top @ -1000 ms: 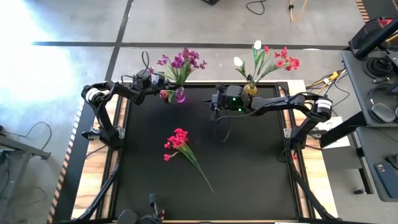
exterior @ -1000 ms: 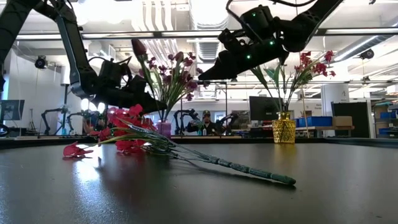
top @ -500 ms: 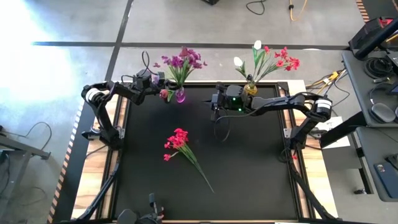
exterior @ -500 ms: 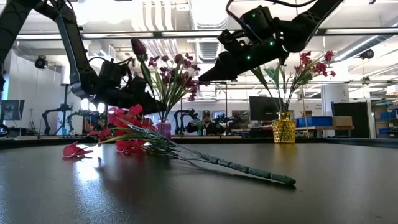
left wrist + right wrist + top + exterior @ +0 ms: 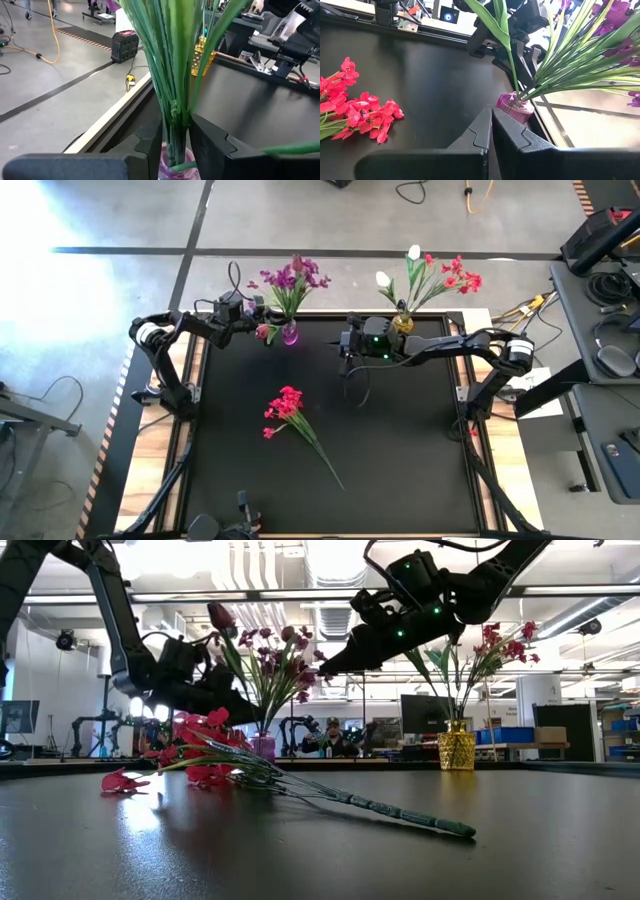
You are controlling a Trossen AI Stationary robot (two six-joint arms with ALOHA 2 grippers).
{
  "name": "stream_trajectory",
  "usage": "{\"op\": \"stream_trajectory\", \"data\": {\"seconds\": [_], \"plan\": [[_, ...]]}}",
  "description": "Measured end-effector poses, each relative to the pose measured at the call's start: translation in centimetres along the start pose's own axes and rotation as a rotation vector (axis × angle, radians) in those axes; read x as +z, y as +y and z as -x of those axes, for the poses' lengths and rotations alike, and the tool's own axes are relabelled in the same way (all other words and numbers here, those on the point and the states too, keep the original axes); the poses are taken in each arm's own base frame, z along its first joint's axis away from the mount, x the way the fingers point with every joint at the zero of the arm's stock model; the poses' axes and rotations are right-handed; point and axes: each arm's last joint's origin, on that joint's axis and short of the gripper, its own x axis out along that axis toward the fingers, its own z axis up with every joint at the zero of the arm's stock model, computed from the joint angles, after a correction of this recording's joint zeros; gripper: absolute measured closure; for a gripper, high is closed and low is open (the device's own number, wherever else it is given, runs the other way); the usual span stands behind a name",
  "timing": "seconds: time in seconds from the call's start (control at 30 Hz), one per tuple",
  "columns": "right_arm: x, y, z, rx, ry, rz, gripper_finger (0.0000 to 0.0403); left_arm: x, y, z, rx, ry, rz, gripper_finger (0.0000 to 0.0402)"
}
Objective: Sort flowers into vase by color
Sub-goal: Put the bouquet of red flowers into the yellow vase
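- The left end effector (image 5: 262, 330) reaches across the counter's far left corner, its two fingers (image 5: 150, 145) closed around a bundle of green stems (image 5: 172, 95).
- The right end effector (image 5: 345, 358) hovers near the far middle, arm stretched leftward, its fingers (image 5: 507, 132) pressed together, empty.

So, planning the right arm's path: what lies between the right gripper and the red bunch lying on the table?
Only bare black tabletop between right gripper and red bunch, per the high view.
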Motion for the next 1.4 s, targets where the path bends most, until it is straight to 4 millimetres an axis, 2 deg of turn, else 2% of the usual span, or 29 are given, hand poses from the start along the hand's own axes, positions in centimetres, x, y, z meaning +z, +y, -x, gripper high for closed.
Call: {"op": "stream_trajectory", "data": {"seconds": [0.23, 0.57, 0.73, 1.03, 1.17, 1.4], "plan": [[0.0, 0.0, 0.0, 0.0, 0.001, 0.0, 0.0394, 0.6, -0.8, 1.1, 0.012, 0.009, -0.071, 0.0319], [0.0, 0.0, 0.0, 0.0, 0.001, 0.004, 0.0394, 0.0, -1.9, 3.5, 0.103, 0.036, -0.152, 0.0319], [0.2, -0.1, 0.2, -0.002, -0.003, 0.002, 0.0394, 0.6, -2.6, 4.5, 0.111, 0.009, -0.188, 0.0319], [0.8, 0.0, 0.6, -0.057, 0.011, 0.005, 0.0394, -0.5, -5.1, 7.2, 0.11, 0.0, -0.228, 0.0319], [0.5, 1.2, 0.6, -0.09, 0.094, 0.01, 0.0394, -1.0, -6.5, 8.6, 0.102, -0.021, -0.244, 0.0319], [0.7, 4.5, 0.7, 0.0, 0.162, -0.048, 0.0394, -1.0, -9.4, 10.9, 0.008, -0.148, -0.243, 0.0325]]}}
